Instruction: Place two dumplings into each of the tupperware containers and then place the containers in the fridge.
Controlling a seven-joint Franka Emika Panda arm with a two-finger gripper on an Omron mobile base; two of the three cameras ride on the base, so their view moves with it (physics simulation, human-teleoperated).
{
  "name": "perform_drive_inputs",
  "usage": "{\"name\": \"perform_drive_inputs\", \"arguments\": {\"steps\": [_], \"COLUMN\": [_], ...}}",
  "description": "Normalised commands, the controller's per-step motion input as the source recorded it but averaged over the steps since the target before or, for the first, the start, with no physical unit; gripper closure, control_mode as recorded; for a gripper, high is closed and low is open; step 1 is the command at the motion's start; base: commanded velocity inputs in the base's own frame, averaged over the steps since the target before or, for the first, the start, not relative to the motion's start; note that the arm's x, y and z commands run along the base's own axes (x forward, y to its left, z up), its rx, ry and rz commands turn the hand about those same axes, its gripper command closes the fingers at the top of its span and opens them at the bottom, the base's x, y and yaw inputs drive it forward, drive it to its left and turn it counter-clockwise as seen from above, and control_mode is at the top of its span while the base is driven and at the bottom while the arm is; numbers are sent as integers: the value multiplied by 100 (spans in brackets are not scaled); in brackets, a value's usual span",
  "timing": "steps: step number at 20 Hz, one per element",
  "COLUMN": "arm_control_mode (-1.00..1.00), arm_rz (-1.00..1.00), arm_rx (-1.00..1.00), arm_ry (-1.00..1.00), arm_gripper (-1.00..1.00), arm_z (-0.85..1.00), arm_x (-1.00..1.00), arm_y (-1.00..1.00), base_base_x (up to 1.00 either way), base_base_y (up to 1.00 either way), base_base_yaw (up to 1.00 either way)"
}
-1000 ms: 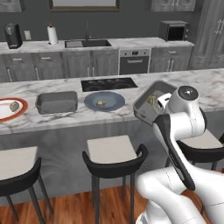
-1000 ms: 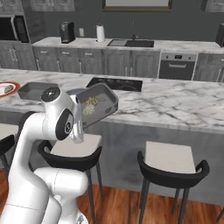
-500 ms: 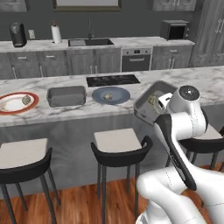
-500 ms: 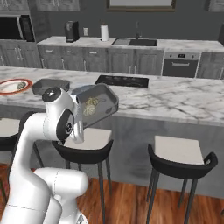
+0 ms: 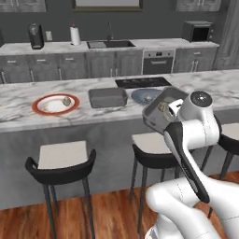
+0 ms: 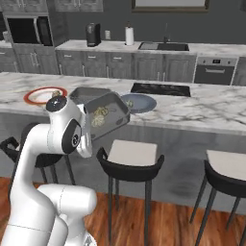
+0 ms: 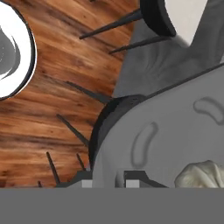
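My arm (image 5: 196, 126): glossy white rounded shells, dark grey joint bands, round grey end cap, bulbous white base.

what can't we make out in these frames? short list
- End effector: its grip on the held tupperware container is cut off by the bottom edge in the hand view; the arm hides it in both base views.
- Dumplings in that container: small and blurred, count unclear; one is cut off at the hand view's bottom.
- Second container on the counter: its wall hides the inside.
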Motion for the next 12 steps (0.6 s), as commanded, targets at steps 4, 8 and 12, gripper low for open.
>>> {"name": "perform_drive_inputs", "arguments": {"steps": [4, 8, 12], "arm_control_mode": [100, 100, 100], "arm_rz": [0, 0, 0], "arm_rx": [0, 0, 0], "arm_ry": [0, 0, 0], "arm_gripper": [100, 100, 100], "arm_z": [0, 0, 0], "arm_x": [0, 0, 0], "arm_y": [0, 0, 0], "base_base_x": [-27, -24, -31], "base_base_y": [89, 73, 64], "base_base_yaw": [0, 0, 0]}}
